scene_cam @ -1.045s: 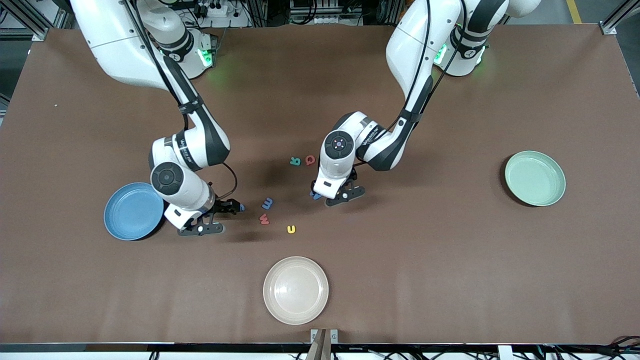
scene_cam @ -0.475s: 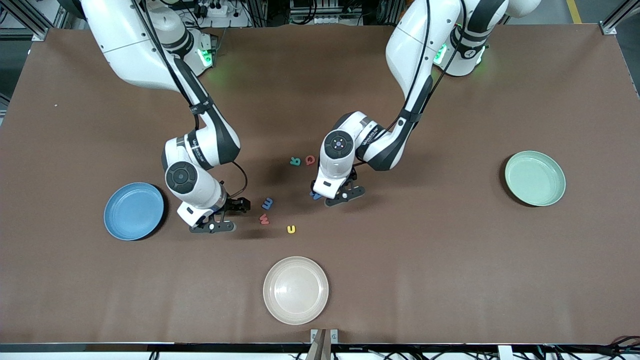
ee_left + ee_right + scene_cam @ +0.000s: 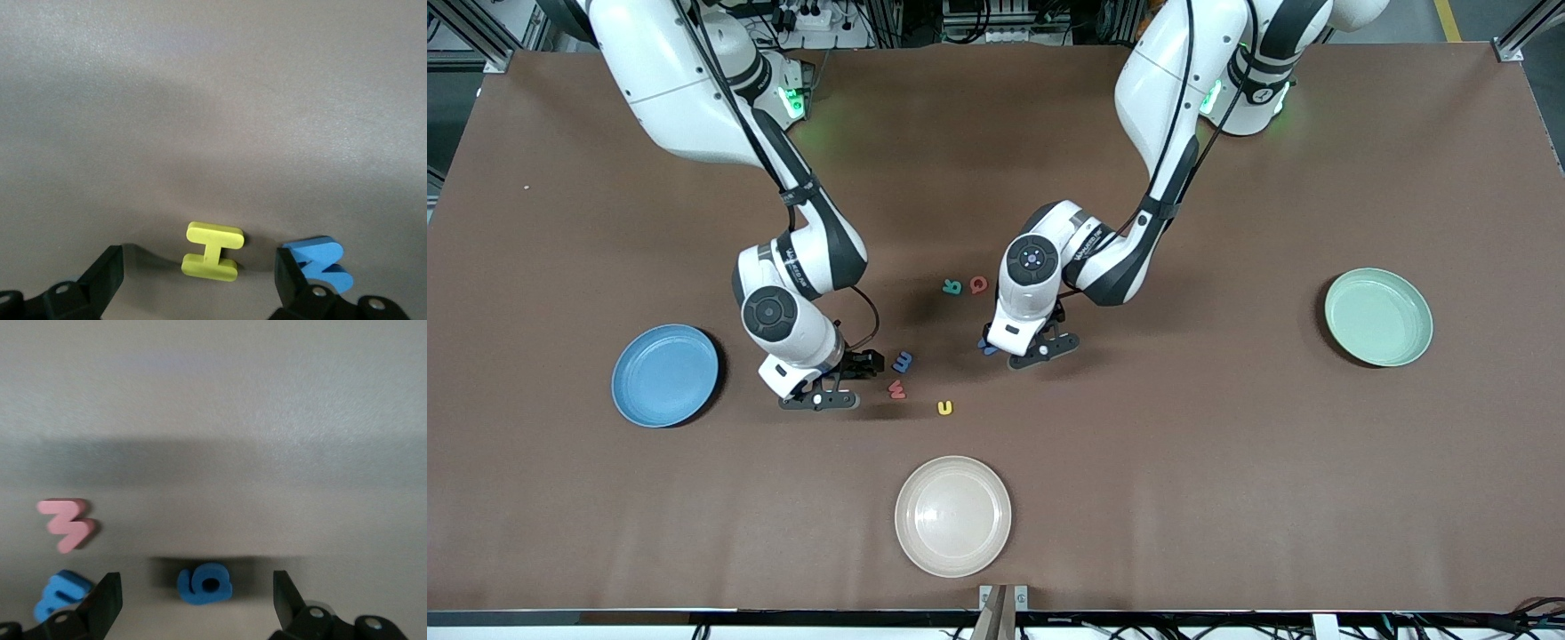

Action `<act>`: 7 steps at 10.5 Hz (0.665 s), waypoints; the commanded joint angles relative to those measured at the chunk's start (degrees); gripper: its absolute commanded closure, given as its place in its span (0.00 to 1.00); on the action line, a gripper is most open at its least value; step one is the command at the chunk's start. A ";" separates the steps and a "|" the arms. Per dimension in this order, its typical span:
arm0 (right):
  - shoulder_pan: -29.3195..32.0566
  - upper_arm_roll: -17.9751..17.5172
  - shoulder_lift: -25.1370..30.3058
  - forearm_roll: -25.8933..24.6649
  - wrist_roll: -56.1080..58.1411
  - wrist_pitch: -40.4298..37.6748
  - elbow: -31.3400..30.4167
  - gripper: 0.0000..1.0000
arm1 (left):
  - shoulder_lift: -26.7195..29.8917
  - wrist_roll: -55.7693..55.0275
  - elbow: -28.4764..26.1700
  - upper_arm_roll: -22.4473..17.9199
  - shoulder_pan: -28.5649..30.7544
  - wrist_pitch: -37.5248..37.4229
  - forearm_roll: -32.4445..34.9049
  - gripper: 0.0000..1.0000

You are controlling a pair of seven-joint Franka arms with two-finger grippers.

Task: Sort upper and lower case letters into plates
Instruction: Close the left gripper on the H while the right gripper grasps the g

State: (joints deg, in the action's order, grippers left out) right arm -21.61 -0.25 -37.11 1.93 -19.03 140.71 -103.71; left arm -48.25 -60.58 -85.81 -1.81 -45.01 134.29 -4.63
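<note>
My left gripper (image 3: 198, 287) is open and low over the table's middle, with a yellow H (image 3: 212, 251) lying between its fingers. A blue letter (image 3: 323, 261) touches one finger (image 3: 288, 280); it peeks out as blue letter (image 3: 987, 348) beside the left gripper (image 3: 1016, 348). My right gripper (image 3: 197, 603) is open around a small blue letter (image 3: 204, 582). A pink letter (image 3: 65, 523) and another blue letter (image 3: 60, 593) lie beside it. The right gripper (image 3: 838, 382) stands between the sky blue plate (image 3: 664, 374) and the blue m (image 3: 903, 361). The mint green plate (image 3: 1378, 316) lies toward the left arm's end.
A red w (image 3: 896, 389) and a yellow u (image 3: 945, 407) lie nearer the camera than the blue m. A teal letter (image 3: 952, 286) and a red letter (image 3: 978, 284) lie farther off. A cream-white plate (image 3: 952, 516) sits near the front edge.
My right arm has slid away from the sky blue plate toward the letters and now covers the small blue letter. The left arm has barely moved.
</note>
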 commanded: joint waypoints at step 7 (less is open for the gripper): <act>-0.80 0.42 0.73 -0.34 -0.57 3.87 -3.69 0.00 | -0.27 -0.85 -0.06 -0.03 -0.17 -0.44 1.56 0.40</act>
State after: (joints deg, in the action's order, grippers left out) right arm -21.69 -0.18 -37.57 1.86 -19.03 144.80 -106.46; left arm -48.05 -60.58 -85.73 -1.81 -45.05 134.01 -4.59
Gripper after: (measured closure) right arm 0.000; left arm 0.392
